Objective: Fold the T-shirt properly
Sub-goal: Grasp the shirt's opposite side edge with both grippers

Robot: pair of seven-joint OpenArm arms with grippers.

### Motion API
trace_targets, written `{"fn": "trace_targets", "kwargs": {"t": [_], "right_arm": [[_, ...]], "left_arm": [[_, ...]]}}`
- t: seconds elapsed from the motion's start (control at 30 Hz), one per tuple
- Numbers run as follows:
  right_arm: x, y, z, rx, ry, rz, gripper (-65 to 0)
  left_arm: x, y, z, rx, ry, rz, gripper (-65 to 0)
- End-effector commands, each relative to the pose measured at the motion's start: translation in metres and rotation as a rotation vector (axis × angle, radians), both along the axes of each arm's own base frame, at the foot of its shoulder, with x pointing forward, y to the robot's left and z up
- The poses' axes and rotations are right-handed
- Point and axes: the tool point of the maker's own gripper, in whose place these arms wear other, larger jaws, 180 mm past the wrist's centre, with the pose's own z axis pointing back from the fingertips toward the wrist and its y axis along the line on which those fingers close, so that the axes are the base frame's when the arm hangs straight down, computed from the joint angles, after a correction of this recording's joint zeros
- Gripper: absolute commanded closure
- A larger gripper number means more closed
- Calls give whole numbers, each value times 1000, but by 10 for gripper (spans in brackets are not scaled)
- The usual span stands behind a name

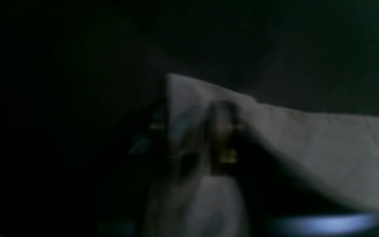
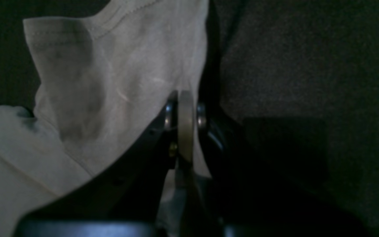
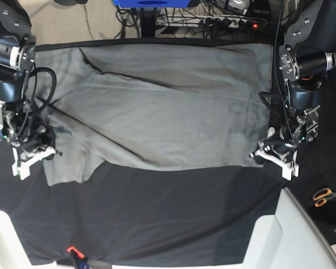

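Black-clothed desk (image 3: 157, 213) carries the T-shirt (image 3: 168, 112); with left pincer (image 3: 271, 152) closing and right pincer (image 3: 35, 152) clamped on its near edge, you should lift evenly to fold.

Lab bench (cables (image 3: 137, 17), power strip (image 3: 235, 23) behind)

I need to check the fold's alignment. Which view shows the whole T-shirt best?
The base view: the T-shirt lies spread across the table there. The wrist views show only cloth at each gripper, the left one dark and blurred.

Left wrist view blurs T-shirt (image 1: 308, 144) at jaws.
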Motion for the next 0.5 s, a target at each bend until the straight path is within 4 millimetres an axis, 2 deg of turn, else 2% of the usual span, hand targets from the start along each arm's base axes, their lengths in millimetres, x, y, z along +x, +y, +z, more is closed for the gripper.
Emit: {"fn": "trace_targets", "kwargs": {"t": [0.0, 0.17, 0.33, 0.4, 0.47], "right_arm": [[12, -4, 13, -8, -35, 8, -2], [12, -4, 12, -9, -35, 9, -2], [13, -4, 13, -10, -39, 9, -2], [20, -7, 23, -25, -71, 12, -2], [20, -9, 33, -54, -114, 24, -2]], "left_arm": [[8, 1, 6, 9, -3, -8, 0], [10, 10, 8, 57, -17, -20, 0], [21, 11, 18, 108, -26, -64, 0], [30, 14, 32, 137, -69, -76, 0], [28, 16, 37, 165, -93, -88, 0]]}}
